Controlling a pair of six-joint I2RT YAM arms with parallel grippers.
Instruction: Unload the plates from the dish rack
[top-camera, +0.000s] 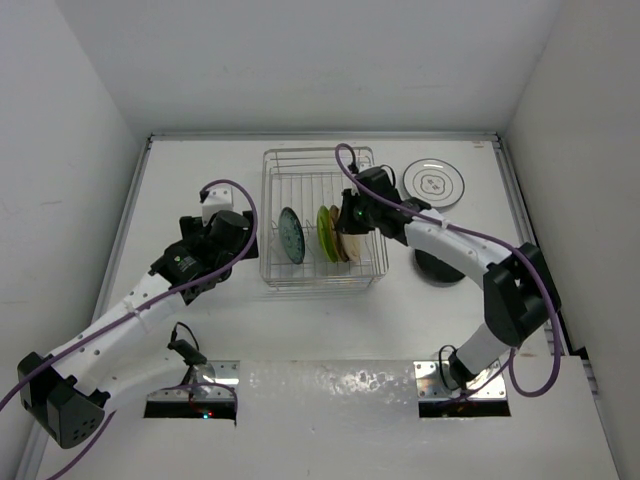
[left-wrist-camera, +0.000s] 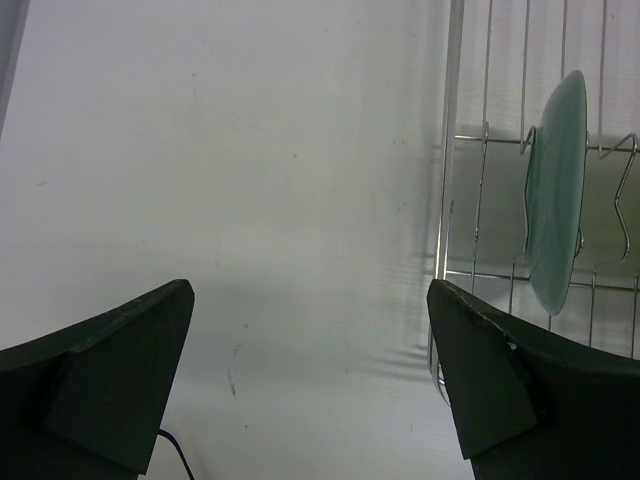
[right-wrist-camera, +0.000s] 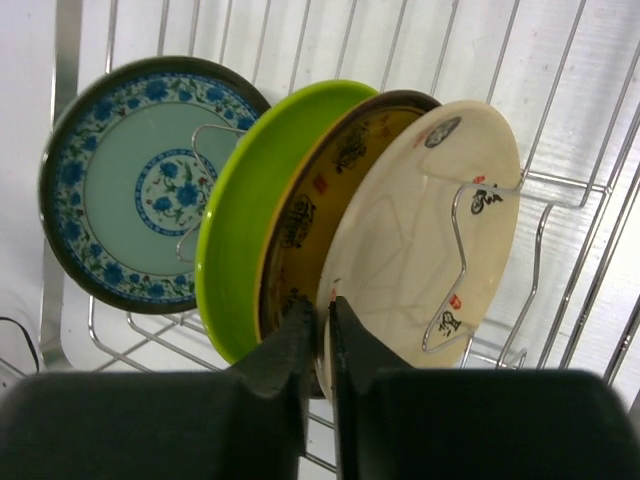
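Right wrist view | my right gripper (right-wrist-camera: 322, 330) pinches the white plate (right-wrist-camera: 410, 230) by its rim, so I can lift it | plate stands inside the dish rack (right-wrist-camera: 65, 120), next to the tan plate (right-wrist-camera: 300, 210) | left gripper (left-wrist-camera: 308, 300) spread wide, just left of the dish rack, out of the way

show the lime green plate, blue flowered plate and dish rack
lime green plate (right-wrist-camera: 225, 270), right wrist view, left part
blue flowered plate (right-wrist-camera: 140, 185), right wrist view, left part
dish rack (top-camera: 266, 215), top external view, its middle
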